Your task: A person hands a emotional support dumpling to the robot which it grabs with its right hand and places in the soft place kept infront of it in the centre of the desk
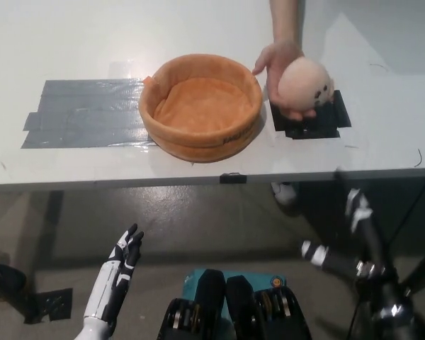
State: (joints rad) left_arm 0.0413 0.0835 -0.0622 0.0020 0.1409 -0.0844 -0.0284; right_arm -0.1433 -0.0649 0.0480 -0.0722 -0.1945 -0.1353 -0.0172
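Note:
A person's hand (pixel 278 71) reaches in from the top and holds a pale pink plush dumpling (pixel 306 83) with small dark eyes over the table's right side. To its left sits a round orange soft basket (pixel 200 138), with nothing inside it. My black right hand (pixel 350 237) hangs below the table's front edge at the lower right, with its fingers spread and nothing in them, well short of the dumpling. My white left hand (pixel 122 265) rests low at the lower left, with fingers apart, holding nothing.
The white table (pixel 78 42) has a grey tape patch (pixel 85 113) left of the basket and a black tape patch (pixel 319 122) under the dumpling. The table's front edge (pixel 127 179) runs across the middle. Below it lies grey floor.

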